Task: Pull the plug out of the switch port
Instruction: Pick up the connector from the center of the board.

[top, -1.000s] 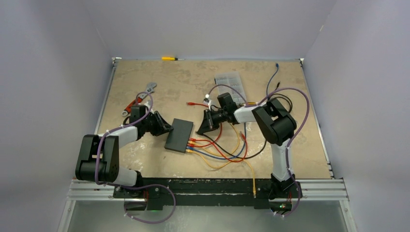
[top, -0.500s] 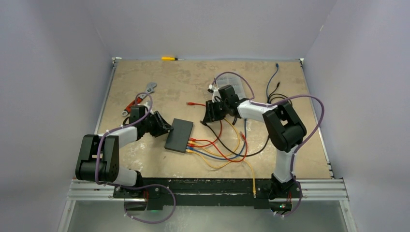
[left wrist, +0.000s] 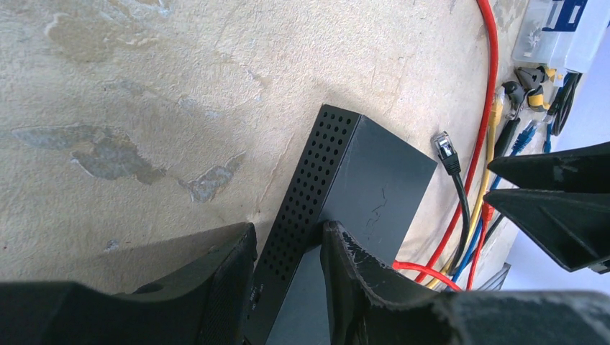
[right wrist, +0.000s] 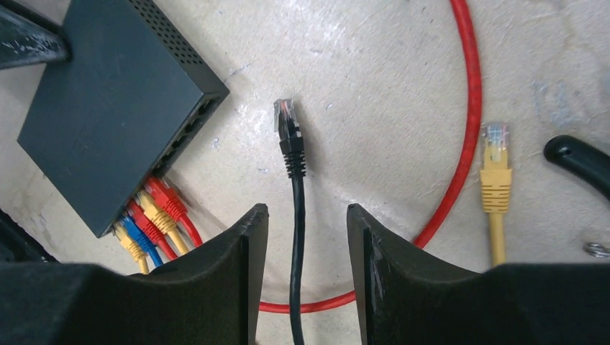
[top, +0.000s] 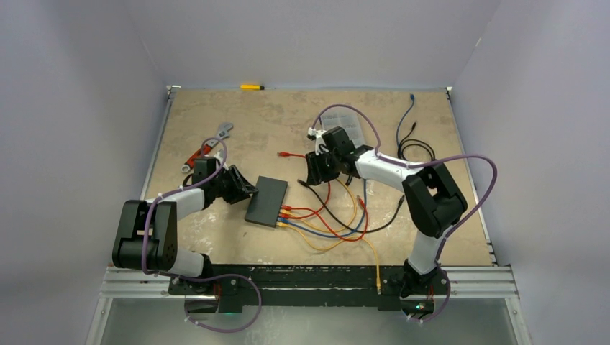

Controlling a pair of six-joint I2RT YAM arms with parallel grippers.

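The flat black switch (top: 266,200) (right wrist: 108,108) lies on the table. Red, yellow and blue plugs (right wrist: 155,215) sit in its ports, and the ports beside them (right wrist: 190,126) are free. A black plug (right wrist: 288,126) (left wrist: 444,149) lies loose on the table, out of the switch. My right gripper (right wrist: 307,210) (top: 316,169) is open above its black cable, which runs between the fingers untouched. My left gripper (left wrist: 289,228) (top: 241,188) is open a little. It straddles the switch's (left wrist: 374,187) perforated edge, one finger on the top face.
A loose yellow plug (right wrist: 496,162) and a red cable loop (right wrist: 467,108) lie right of the black plug. A clear organiser box (top: 344,121), a red-handled wrench (top: 196,154) and a yellow screwdriver (top: 250,87) lie further back. Tangled cables (top: 338,223) lie near the switch.
My right gripper has opened, let go of the black cable and drawn back from the switch; its elbow swung right. My left gripper has opened slightly and stayed in place.
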